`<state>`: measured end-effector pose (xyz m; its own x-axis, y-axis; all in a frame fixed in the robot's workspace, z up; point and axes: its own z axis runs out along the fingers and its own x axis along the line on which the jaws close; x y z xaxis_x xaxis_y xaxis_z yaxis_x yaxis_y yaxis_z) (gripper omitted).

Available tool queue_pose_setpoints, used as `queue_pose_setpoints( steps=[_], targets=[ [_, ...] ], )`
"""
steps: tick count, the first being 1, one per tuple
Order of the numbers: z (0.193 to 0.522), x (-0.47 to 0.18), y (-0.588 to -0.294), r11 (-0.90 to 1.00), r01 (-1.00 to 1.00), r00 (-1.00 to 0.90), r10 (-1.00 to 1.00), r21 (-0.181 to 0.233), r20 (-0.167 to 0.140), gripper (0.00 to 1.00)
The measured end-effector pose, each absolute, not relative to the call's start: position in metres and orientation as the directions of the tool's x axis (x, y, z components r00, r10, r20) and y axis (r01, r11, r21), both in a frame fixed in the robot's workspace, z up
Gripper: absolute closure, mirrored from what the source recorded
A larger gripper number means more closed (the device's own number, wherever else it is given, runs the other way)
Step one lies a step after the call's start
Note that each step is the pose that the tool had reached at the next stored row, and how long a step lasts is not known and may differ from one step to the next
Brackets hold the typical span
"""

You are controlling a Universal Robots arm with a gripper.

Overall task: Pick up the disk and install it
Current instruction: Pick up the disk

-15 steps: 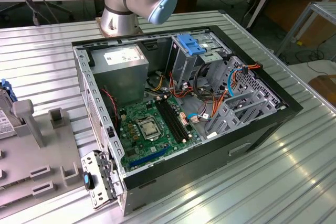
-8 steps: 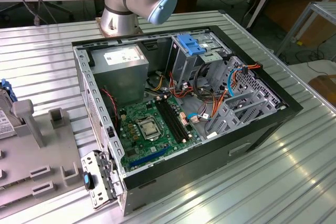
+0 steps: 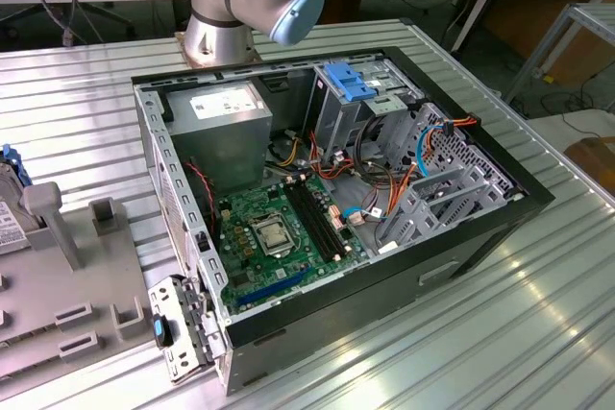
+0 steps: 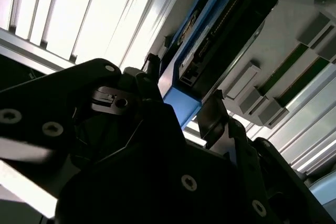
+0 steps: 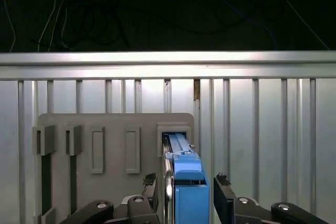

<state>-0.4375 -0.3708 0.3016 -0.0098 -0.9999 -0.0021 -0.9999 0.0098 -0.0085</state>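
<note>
The disk (image 5: 181, 148) stands on edge in a slot of the grey holder (image 5: 113, 124), its bright blue rail facing the first wrist view. My gripper (image 5: 186, 181) is open and straddles the disk, with one black finger (image 5: 150, 183) on one side and the other finger on the opposite side, small gaps showing. In the second wrist view the disk (image 4: 220, 30) runs away from the gripper (image 4: 184, 85), its blue end tab lying between the fingers. In the exterior view the disk (image 3: 8, 208) sits at the far left edge on the holder (image 3: 58, 304).
The open computer case (image 3: 327, 189) lies on the slatted metal table (image 3: 500, 333), with motherboard, grey power supply (image 3: 226, 108) and a silver drive cage with blue latch (image 3: 351, 84). The arm's base (image 3: 221, 16) stands behind the case. The table's rail (image 5: 168, 64) runs beyond the holder.
</note>
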Motion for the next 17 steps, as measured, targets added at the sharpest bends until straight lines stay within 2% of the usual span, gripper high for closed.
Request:
queue_pose_setpoints(
  steps=[4, 5, 14, 16, 17],
  targets=[
    [0.3016, -0.4378, -0.3708, 0.010, -1.000, -0.010, -1.000, -0.009, -0.002, 0.47],
    [0.3016, -0.4378, -0.3708, 0.010, -1.000, -0.010, -1.000, -0.008, -0.002, 0.54],
    [0.3015, -0.4379, -0.3708, 0.010, -1.000, -0.010, -1.000, -0.008, -0.002, 0.54],
    [0.3016, -0.4379, -0.3708, 0.010, -1.000, -0.010, -1.000, -0.008, -0.002, 0.56],
    [0.3015, -0.4379, -0.3708, 0.010, -1.000, -0.010, -1.000, -0.008, -0.002, 0.62]
  ],
)
